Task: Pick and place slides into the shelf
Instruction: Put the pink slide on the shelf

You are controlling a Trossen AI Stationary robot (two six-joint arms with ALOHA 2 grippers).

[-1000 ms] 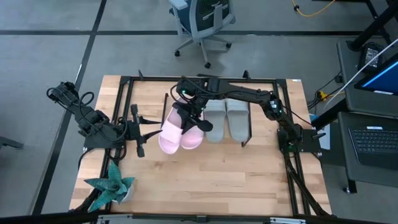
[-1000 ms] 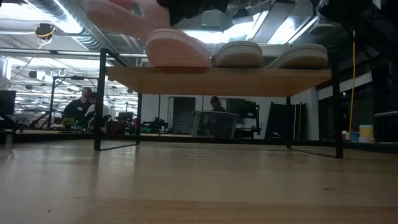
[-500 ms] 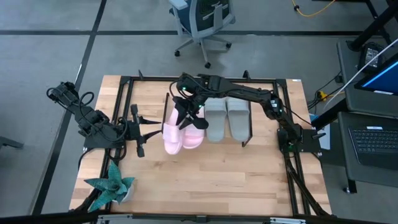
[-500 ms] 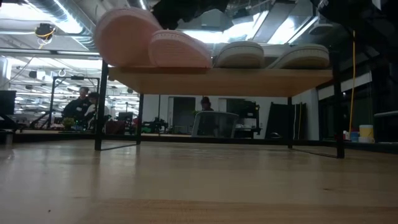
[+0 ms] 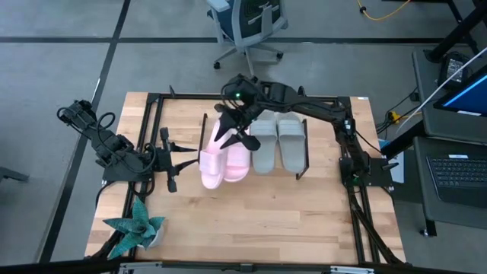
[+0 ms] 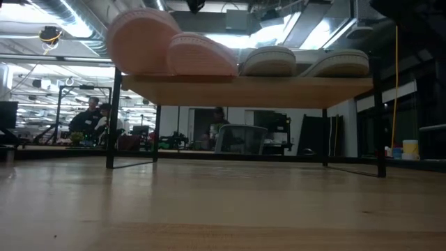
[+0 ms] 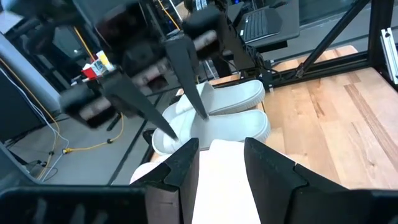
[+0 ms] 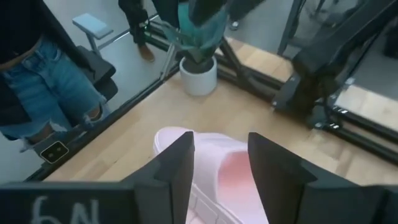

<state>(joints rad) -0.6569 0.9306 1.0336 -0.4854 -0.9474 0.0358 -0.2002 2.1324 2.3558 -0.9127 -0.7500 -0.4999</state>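
Pink slides (image 5: 224,158) are lying side by side at the shelf's (image 5: 300,172) left end beside two grey ones (image 5: 277,143), with the right claw (image 5: 230,132) hovering wide above them, the left claw (image 5: 169,158) waiting wide nearby.

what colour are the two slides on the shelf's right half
Grey-green foam slides; the high view shows them best.

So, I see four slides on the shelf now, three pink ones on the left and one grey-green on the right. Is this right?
Not quite. The high view shows two pink slides and two grey-green slides side by side on the shelf. The rest holds: four slides are on it, pink on the left, grey-green on the right.
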